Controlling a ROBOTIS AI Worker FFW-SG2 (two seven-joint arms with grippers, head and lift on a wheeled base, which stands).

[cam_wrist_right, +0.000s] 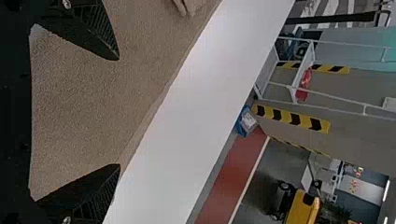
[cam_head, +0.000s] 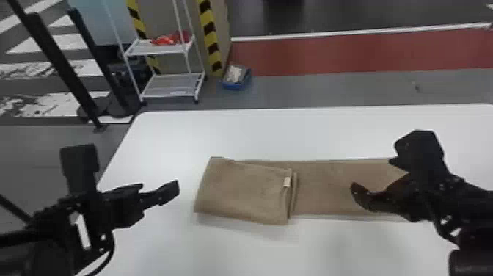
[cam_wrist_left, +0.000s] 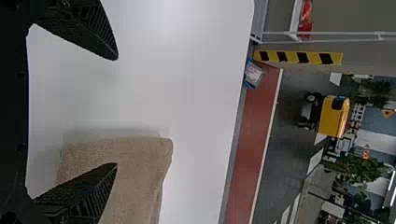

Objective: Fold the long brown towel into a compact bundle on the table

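Black left gripper [cam_wrist_left: 117, 112] and black right gripper [cam_wrist_right: 119, 112] seen open. Folds of brown cloth towel [cam_head: 242, 191], toward white tabletop's [cam_head: 256, 134] left edge, judged easily skewed by uneven pulling.

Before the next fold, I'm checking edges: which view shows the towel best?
The head view: both folded and flat parts of the towel, some behind the right gripper. The left wrist view shows part of the folded end; the right wrist view, mostly flat cloth.
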